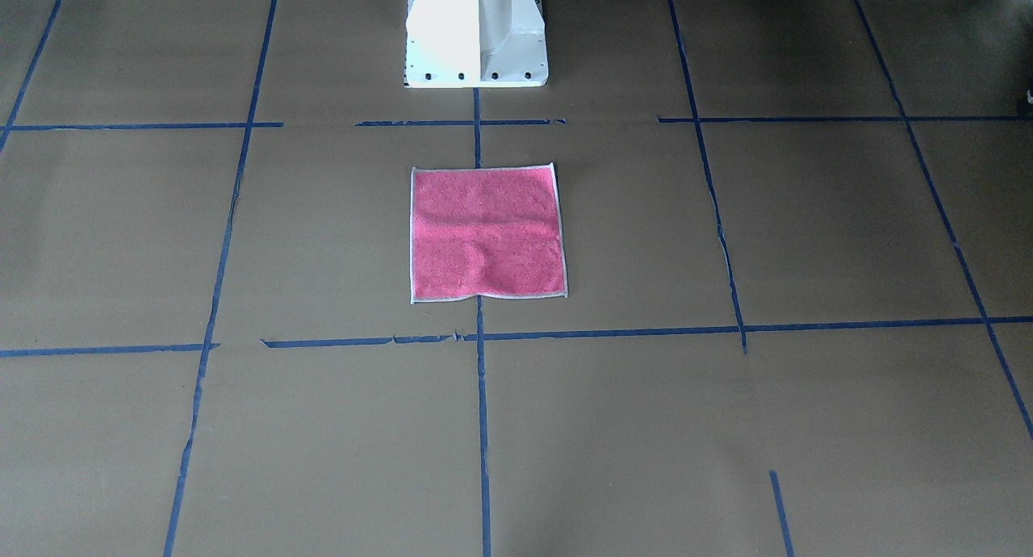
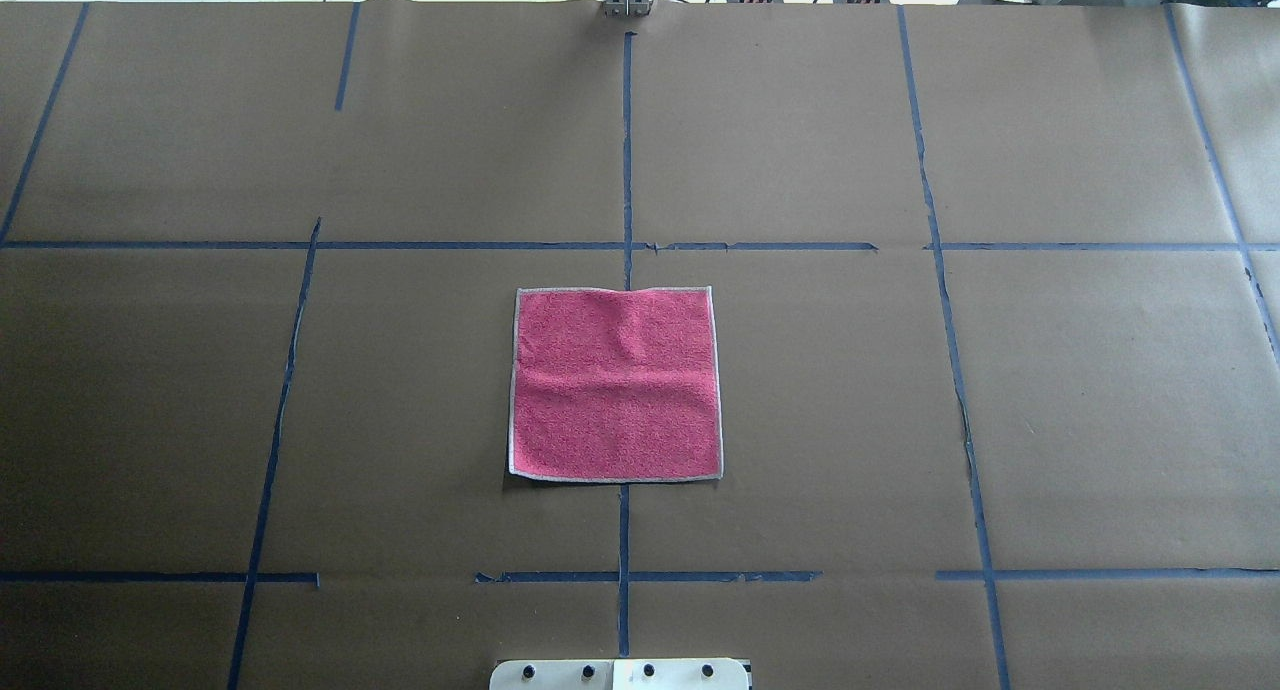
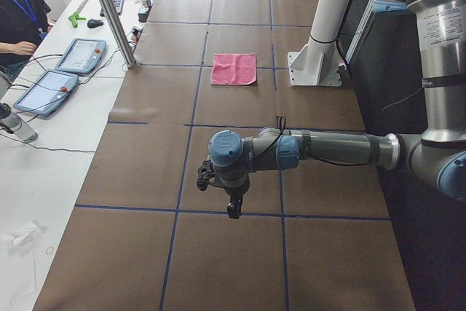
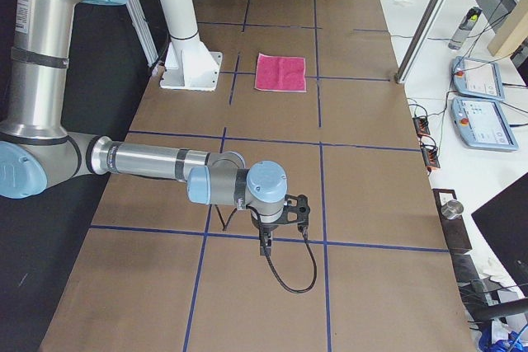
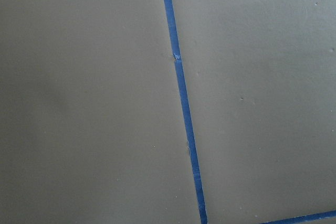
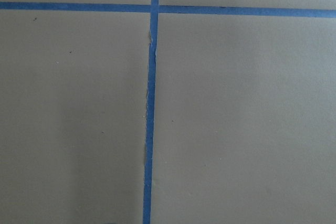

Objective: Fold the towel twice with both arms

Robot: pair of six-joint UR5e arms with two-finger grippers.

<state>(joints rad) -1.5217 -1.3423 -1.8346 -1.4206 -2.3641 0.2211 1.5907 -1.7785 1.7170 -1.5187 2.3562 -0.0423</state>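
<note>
The towel [image 2: 616, 384] lies flat and unfolded, pink face up, with pale edging, in the middle of the table in front of the white pedestal; it also shows in the front view [image 1: 487, 234] and both side views [image 3: 234, 69] [image 4: 280, 72]. My left gripper [image 3: 222, 193] shows only in the exterior left view, held above the table far from the towel; I cannot tell if it is open or shut. My right gripper [image 4: 279, 218] shows only in the exterior right view, also far from the towel; I cannot tell its state. Both wrist views show only bare paper and tape.
Brown paper with blue tape lines [image 2: 625, 170] covers the table. The white pedestal base [image 1: 476, 36] stands behind the towel. An operator [image 3: 18, 16] sits at a side desk with tablets [image 3: 79, 54]. Metal posts [image 3: 109, 12] stand at the table's far edge.
</note>
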